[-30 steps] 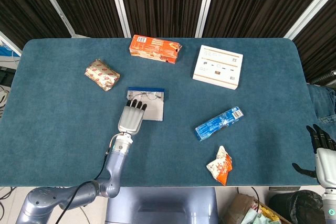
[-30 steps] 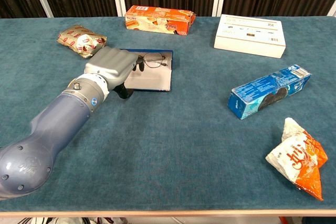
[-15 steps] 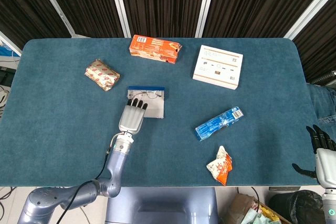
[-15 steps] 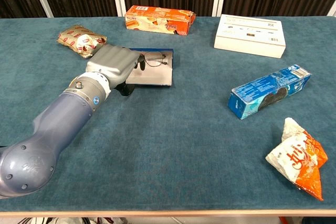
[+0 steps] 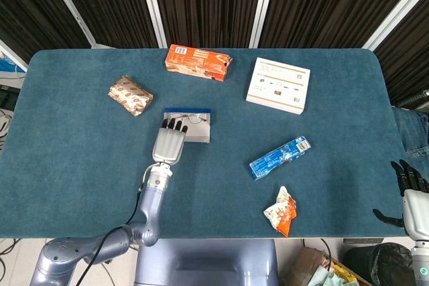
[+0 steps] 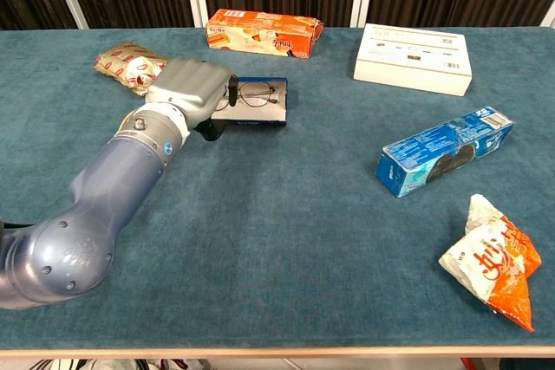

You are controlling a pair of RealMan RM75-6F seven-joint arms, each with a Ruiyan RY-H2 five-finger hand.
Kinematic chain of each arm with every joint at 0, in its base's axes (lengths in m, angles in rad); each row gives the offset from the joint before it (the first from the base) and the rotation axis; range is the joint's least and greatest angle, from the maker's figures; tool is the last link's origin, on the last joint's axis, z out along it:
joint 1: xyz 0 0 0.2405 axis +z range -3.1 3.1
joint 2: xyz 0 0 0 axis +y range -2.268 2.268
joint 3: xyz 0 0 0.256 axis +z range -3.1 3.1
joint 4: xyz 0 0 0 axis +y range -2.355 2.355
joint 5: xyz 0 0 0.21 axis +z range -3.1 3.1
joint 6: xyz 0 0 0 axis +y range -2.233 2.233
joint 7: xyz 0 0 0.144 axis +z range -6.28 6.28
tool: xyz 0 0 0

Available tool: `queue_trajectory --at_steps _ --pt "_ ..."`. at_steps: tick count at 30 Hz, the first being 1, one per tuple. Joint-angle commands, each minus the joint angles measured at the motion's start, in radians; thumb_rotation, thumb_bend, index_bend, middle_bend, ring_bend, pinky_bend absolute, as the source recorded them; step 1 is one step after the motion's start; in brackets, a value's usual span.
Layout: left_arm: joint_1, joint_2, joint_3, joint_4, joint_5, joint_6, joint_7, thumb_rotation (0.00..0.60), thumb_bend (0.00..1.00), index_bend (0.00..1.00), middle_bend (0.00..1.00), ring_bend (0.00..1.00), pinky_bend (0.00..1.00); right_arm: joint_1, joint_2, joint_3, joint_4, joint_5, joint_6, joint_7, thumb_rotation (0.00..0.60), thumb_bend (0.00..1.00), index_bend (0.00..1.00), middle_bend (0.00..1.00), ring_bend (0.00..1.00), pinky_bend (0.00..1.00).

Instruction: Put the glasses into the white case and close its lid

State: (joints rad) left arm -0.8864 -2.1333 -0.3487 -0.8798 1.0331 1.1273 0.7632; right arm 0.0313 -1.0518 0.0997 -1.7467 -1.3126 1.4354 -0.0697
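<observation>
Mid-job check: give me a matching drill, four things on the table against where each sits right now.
Things:
1. glasses
2. orange box
3. blue packet
4. white flat box

Places:
A. far edge of the table, near the middle
B. nearer the robot's right side, just beyond the orange-and-white snack bag
C. in the open case, at the left hand
D. far right part of the table

Pairs: 1-C, 2-A, 3-B, 4-D
</observation>
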Motion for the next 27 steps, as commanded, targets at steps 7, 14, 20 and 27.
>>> queue_trajectory --at_steps 7,14,20,27 --pt "-0.032 -0.039 -0.032 0.099 -0.011 -0.019 -0.025 0.600 0.43 0.44 0.28 0.18 0.23 -0.001 0.000 0.001 0.000 0.002 0.001 0.000 0.600 0.20 0.06 0.02 0.09 0.16" --pt "-0.031 -0.046 -0.028 0.121 -0.001 -0.026 -0.054 0.600 0.44 0.49 0.28 0.18 0.23 0.000 -0.001 0.001 0.000 0.002 0.000 0.000 0.600 0.20 0.06 0.02 0.09 0.16" --pt "-0.018 -0.035 -0.019 0.099 0.012 -0.013 -0.060 0.600 0.44 0.50 0.28 0.18 0.23 0.001 -0.001 0.000 0.000 0.000 -0.001 0.002 0.600 0.20 0.06 0.02 0.09 0.16" --pt "-0.008 -0.021 -0.019 0.079 0.011 -0.011 -0.055 0.600 0.44 0.50 0.28 0.18 0.23 0.001 -0.001 -0.001 0.000 -0.001 -0.001 0.000 0.600 0.20 0.06 0.02 0.09 0.16"
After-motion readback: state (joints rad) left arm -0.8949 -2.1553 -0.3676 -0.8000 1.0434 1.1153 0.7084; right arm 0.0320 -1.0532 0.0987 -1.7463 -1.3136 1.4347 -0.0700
